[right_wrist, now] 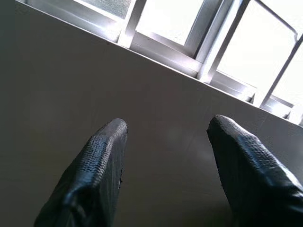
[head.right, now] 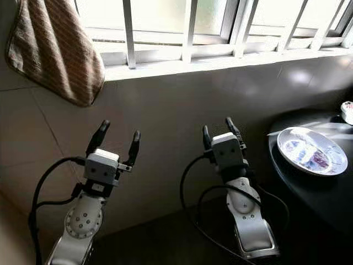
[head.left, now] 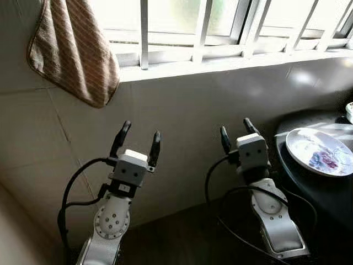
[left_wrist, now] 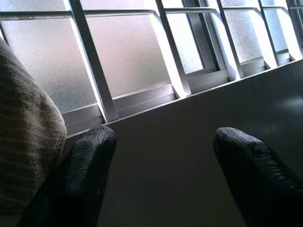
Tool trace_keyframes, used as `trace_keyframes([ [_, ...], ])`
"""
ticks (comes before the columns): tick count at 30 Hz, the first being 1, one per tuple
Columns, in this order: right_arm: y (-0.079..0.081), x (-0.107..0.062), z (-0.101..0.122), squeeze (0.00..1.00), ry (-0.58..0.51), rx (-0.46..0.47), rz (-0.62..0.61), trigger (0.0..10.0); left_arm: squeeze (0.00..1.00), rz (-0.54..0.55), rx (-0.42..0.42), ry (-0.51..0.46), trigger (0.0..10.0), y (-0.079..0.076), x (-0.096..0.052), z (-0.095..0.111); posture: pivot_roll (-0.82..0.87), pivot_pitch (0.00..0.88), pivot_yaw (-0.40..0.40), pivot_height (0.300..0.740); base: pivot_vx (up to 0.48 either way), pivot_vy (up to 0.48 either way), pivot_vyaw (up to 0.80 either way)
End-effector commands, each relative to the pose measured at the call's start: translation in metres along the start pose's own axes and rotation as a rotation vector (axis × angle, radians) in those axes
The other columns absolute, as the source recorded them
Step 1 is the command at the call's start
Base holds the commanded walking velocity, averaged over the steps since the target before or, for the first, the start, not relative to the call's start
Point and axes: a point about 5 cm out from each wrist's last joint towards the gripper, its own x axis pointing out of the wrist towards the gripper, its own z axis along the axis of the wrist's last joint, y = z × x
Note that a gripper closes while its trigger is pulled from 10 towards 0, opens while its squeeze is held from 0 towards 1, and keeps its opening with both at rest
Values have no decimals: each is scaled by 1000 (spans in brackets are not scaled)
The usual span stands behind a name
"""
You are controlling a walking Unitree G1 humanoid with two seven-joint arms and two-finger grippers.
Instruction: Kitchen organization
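Both arms are raised in front of a tiled wall below a barred window. My left gripper (head.left: 139, 138) stands open with nothing between its fingers, pointing up toward a striped brown towel (head.left: 74, 49) that hangs at the upper left. My right gripper (head.left: 237, 131) is open too and holds nothing. To the right, a white plate (head.left: 320, 150) with a pink and blue flower pattern on it rests on a dark round table (head.left: 309, 187). In the left wrist view the towel (left_wrist: 26, 142) sits just beside one fingertip (left_wrist: 87, 156).
A window sill (head.left: 220, 63) with white bars (head.left: 144, 33) runs across the top. A small white object (head.left: 349, 112) sits at the far right edge of the table. The floor below the arms is dark.
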Motion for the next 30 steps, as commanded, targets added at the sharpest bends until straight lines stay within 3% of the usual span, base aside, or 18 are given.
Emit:
trace_keyframes([
  [1,-8,-1,0,0,3,-21,-27,10000,0,-29,-5,5,10000,-5,2,0,24,0,-40,740,0,-480,-800],
  [4,-6,1,1,0,-4,-24,-11,10000,0,-35,0,10,10000,-6,3,-1,25,0,-40,740,0,-477,-800],
  [9,10,0,0,0,3,-33,52,10000,0,-28,3,16,10000,-5,2,-1,41,0,-47,740,0,-480,0],
  [19,13,2,0,0,13,-44,60,10000,0,-21,9,27,10000,-1,0,-2,45,0,-45,740,0,-479,0],
  [25,14,2,-5,0,43,-92,61,10000,0,-21,5,30,10000,-2,0,-2,44,0,-44,740,0,-479,729],
  [30,10,4,-9,0,83,4,44,10000,0,-16,-3,38,10000,-2,1,-4,40,0,-45,740,0,-283,480],
])
